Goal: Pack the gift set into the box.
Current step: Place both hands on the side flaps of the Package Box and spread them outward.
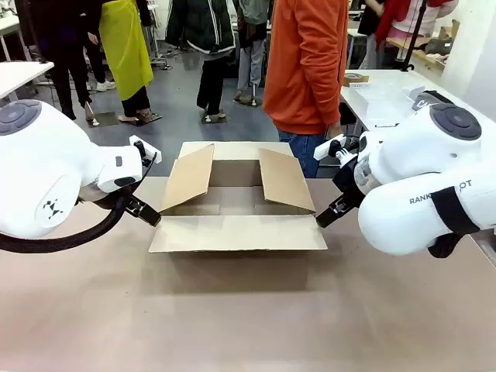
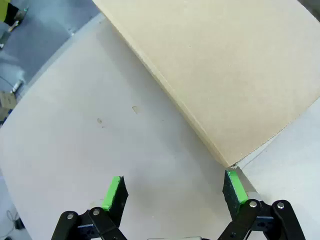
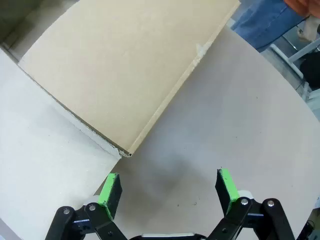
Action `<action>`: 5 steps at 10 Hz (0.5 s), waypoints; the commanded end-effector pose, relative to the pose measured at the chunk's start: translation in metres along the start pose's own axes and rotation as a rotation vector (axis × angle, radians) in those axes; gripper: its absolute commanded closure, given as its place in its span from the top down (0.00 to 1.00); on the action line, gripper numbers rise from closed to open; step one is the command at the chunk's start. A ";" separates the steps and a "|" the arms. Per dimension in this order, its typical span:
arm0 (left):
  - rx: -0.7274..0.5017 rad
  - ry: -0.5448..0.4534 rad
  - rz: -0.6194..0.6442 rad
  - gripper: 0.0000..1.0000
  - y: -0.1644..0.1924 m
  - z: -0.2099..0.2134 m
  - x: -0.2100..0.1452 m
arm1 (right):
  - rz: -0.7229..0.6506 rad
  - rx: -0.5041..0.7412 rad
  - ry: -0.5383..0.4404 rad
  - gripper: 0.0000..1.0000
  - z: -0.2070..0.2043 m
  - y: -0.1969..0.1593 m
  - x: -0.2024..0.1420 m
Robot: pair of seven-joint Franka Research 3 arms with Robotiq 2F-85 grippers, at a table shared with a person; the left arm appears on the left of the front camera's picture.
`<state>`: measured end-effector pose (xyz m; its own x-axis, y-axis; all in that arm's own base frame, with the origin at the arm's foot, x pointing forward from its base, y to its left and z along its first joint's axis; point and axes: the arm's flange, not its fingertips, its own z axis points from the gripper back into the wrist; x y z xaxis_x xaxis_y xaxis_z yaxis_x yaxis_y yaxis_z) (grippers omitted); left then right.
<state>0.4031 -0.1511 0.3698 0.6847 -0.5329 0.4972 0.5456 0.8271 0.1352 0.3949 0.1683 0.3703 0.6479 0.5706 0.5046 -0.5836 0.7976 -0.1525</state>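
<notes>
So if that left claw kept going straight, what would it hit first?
Probably the bare table: the open left gripper points down at it, just beside a flap of the box. The flap's corner near one fingertip might get grazed; depth is unclear.

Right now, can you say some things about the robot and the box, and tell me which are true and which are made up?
1. The box is open, with its flaps folded out. True.
2. The left hand is holding a pen. False: it is open and holds nothing.
3. The right hand is open too. True.
4. Both hands are reaching inside the box. False: there is one at each side of the box, outside it, over the table.
5. A person in an orange top stands at the far side of the table, behind the box. True.
</notes>
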 end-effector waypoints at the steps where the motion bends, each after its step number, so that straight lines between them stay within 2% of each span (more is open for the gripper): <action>1: 0.000 -0.002 -0.001 1.00 0.000 0.000 0.000 | 0.000 0.000 0.000 1.00 0.000 0.000 0.000; 5: 0.000 -0.002 -0.001 1.00 0.000 0.000 0.000 | 0.000 0.000 0.000 1.00 0.000 0.000 0.000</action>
<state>0.4030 -0.1514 0.3698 0.6845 -0.5332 0.4972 0.5459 0.8269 0.1351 0.3949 0.1684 0.3702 0.6477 0.5712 0.5042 -0.5840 0.7972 -0.1530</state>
